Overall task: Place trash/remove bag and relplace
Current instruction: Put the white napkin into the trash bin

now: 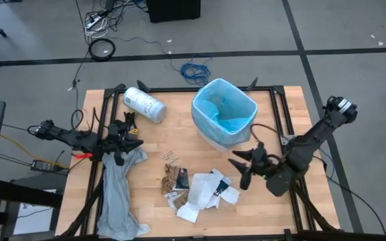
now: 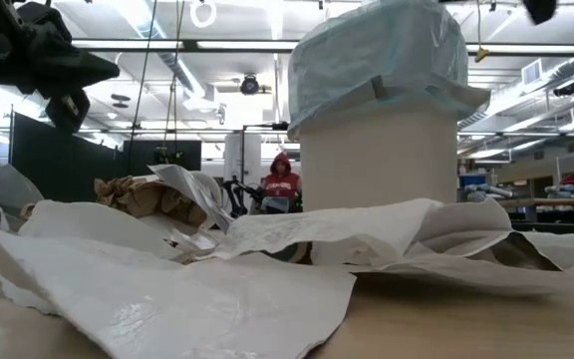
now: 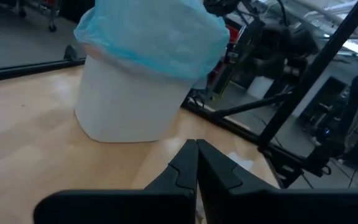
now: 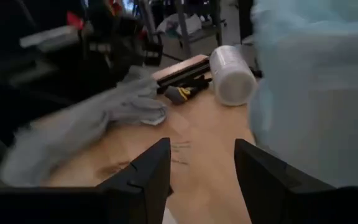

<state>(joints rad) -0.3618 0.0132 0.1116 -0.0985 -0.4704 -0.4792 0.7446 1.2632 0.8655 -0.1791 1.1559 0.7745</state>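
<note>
The white bin (image 1: 224,112) stands on the table's far middle, lined with the light-blue bag (image 1: 228,107), whose rim is folded over the top (image 2: 377,50). The trash (image 1: 196,187) lies in a pile on the table's near middle: crumpled white papers (image 2: 217,259), brown wrappers (image 2: 138,194) and a black-and-white packet (image 1: 221,189). My left gripper (image 1: 137,142) is shut and hovers at the table's left, above the upper end of the grey sheet; its fingers (image 3: 197,149) point toward the bin (image 3: 129,99). My right gripper (image 1: 238,172) is open just right of the pile, its fingers (image 4: 202,155) empty.
A long limp grey plastic sheet (image 1: 120,194) lies along the left side and hangs over the near edge. A white printed roll (image 1: 145,104) lies at the far left, left of the bin. Bare wood lies between bin and pile. A person (image 2: 280,184) is in the room beyond.
</note>
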